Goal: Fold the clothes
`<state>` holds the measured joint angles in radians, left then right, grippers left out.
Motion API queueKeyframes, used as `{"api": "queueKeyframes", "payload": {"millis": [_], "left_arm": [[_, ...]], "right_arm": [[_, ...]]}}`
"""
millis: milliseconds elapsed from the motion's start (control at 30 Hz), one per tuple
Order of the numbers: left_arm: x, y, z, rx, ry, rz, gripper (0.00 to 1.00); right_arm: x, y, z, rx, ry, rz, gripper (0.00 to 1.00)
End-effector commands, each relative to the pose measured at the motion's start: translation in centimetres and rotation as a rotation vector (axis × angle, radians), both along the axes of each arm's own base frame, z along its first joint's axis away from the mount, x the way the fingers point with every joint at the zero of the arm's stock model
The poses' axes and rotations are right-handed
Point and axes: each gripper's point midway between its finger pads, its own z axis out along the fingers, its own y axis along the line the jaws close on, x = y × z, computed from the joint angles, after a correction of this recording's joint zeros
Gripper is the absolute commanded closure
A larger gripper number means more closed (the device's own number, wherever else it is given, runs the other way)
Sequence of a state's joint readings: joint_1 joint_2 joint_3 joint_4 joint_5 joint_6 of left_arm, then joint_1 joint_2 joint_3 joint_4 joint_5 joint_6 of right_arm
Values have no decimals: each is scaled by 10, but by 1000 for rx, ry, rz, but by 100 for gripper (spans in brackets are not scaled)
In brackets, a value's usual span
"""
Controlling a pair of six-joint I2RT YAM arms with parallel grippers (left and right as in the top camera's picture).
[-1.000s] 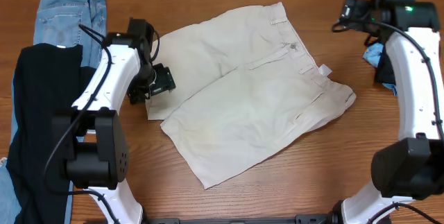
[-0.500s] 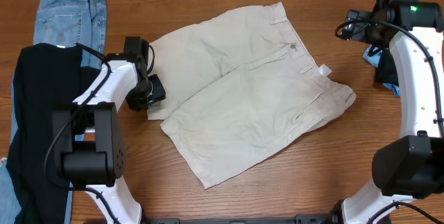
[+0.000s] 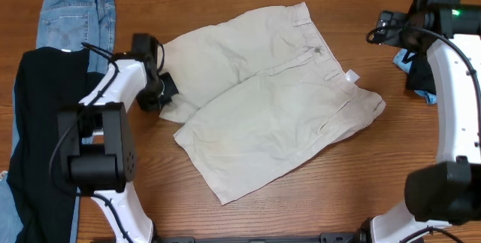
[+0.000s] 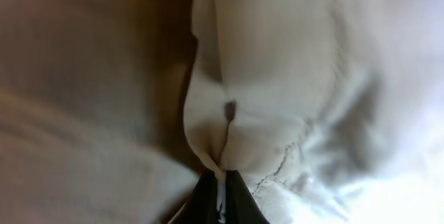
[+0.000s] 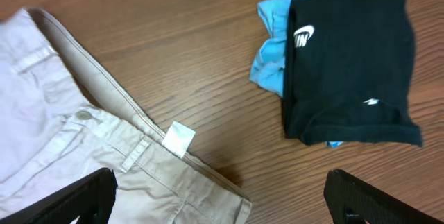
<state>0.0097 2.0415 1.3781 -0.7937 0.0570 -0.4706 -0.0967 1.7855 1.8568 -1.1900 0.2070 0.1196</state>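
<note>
Light beige trousers (image 3: 263,100) lie spread across the middle of the wooden table, waistband toward the upper right. My left gripper (image 3: 160,92) sits low at their left edge. In the left wrist view its black fingertips (image 4: 236,200) are pinched together on a raised fold of the beige trousers (image 4: 277,78), so the left gripper (image 4: 219,195) is shut on the cloth. My right gripper (image 3: 391,31) hovers high past the waistband end. In the right wrist view the right gripper (image 5: 222,207) stands wide open above the waistband corner (image 5: 139,161), with nothing between its fingers.
Blue jeans (image 3: 75,13) and a black garment (image 3: 41,115) lie stacked at the far left. A folded black garment (image 5: 350,64) on a light blue cloth (image 5: 274,57) sits at the right edge. A white tag (image 5: 179,139) sticks out from the waistband.
The left gripper has come down on the trousers' left edge and closed on it, bunching the cloth. The right arm has drifted slightly.
</note>
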Motion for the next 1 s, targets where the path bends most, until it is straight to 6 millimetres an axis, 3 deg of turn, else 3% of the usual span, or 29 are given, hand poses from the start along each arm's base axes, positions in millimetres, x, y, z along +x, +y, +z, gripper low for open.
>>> {"api": "queueKeyframes", "payload": {"millis": [0, 200, 367, 400, 433, 467, 500, 633, 700, 967], "left_arm": [[40, 33, 17, 29, -90, 13, 96], [97, 82, 84, 61, -299, 88, 96], [112, 109, 123, 63, -378, 134, 96], [111, 107, 125, 50, -375, 131, 95], [109, 103, 126, 33, -364, 122, 85], [105, 99, 124, 12, -348, 108, 67], [101, 93, 122, -9, -328, 99, 57], [78, 75, 112, -39, -218, 78, 39], [64, 65, 108, -50, -154, 64, 35], [28, 42, 101, -72, 6, 31, 34]], "right_arm": [[-8, -1, 29, -4, -71, -11, 0], [-14, 0, 25, -1, -42, -11, 0], [-12, 6, 24, 31, -46, 8, 0], [-13, 6, 24, 31, -45, 8, 0], [-13, 6, 24, 31, -45, 8, 0], [-13, 6, 24, 31, -43, 8, 0], [-14, 6, 23, 32, -39, 8, 0], [-20, 7, 21, 37, -15, 4, 0], [-24, 10, 23, 53, -13, 8, 0], [-46, 20, 44, 99, -41, 15, 0]]}}
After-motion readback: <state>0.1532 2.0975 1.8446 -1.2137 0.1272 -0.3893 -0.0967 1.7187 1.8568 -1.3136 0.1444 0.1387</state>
